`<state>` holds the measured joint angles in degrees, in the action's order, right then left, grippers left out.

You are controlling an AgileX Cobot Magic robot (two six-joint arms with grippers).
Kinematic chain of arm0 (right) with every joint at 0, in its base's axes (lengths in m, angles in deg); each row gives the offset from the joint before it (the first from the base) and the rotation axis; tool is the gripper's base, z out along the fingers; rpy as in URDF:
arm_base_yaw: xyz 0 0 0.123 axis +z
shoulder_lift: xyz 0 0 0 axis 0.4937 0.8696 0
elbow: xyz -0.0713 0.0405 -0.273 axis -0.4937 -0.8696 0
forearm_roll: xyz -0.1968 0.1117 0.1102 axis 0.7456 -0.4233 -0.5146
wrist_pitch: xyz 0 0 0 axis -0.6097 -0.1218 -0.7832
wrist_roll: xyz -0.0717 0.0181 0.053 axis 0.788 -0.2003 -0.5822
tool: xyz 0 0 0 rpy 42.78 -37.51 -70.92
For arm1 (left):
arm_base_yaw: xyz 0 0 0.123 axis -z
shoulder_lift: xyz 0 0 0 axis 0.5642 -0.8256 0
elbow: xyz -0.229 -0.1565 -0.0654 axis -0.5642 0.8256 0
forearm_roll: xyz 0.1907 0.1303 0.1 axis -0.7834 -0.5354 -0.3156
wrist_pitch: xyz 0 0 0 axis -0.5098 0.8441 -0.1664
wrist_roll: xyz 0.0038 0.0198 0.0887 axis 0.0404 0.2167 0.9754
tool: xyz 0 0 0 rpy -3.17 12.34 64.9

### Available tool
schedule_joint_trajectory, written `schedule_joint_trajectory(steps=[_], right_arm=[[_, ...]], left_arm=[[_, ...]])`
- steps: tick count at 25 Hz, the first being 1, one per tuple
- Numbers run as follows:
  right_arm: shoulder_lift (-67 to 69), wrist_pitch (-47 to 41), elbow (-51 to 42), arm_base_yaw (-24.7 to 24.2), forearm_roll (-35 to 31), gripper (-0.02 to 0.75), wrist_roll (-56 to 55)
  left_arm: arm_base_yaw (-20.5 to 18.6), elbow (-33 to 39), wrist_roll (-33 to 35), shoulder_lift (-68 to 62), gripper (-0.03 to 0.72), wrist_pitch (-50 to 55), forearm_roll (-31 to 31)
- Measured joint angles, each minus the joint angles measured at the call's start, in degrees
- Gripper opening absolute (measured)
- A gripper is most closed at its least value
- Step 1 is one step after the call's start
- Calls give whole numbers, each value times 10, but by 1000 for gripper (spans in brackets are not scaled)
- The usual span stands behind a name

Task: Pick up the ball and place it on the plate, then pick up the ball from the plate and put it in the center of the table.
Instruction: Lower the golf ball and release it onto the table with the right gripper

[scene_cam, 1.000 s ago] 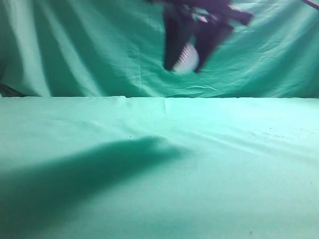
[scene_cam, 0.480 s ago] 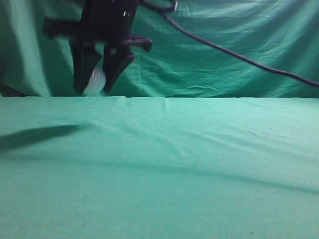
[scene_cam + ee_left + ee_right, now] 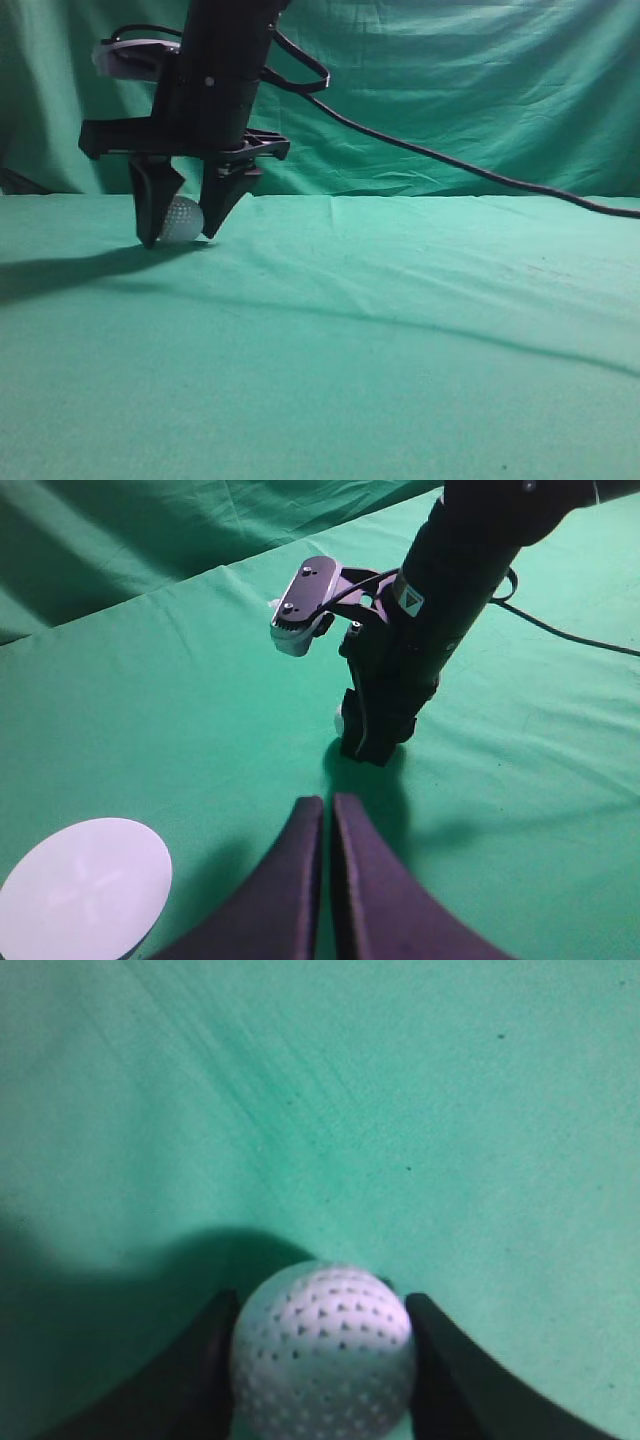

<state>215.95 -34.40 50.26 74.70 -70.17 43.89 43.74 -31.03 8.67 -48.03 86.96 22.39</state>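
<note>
Ball (image 3: pixel 322 1350), dimpled, probably light, hard and prone to roll, clamped across its middle by right gripper (image 3: pixel 180 228) at table (image 3: pixel 400 330); left gripper (image 3: pixel 328 825) fingers together, near plate (image 3: pixel 85 888).

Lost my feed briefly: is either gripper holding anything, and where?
The right gripper pinches the ball across its sides; the left gripper holds nothing.

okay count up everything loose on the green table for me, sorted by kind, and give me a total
Balls: 1, the white dimpled ball, held between the fingers of the right gripper low over the table.
Plates: 1, the white plate, with nothing on it, near the shut left gripper.
Total: 2.
</note>
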Motion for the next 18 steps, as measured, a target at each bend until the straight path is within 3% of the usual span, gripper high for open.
schedule_joint_trajectory(steps=[5,11,18], right_arm=[[0,2,2,0,0,589,0],[-58,-5,2,0,16,604,0],[-223,-79,2,-1,45,174,-31]], left_arm=[[0,0,0,0,0,0,0],[0,0,0,0,0,0,0],[0,0,0,0,0,-6,-3]])
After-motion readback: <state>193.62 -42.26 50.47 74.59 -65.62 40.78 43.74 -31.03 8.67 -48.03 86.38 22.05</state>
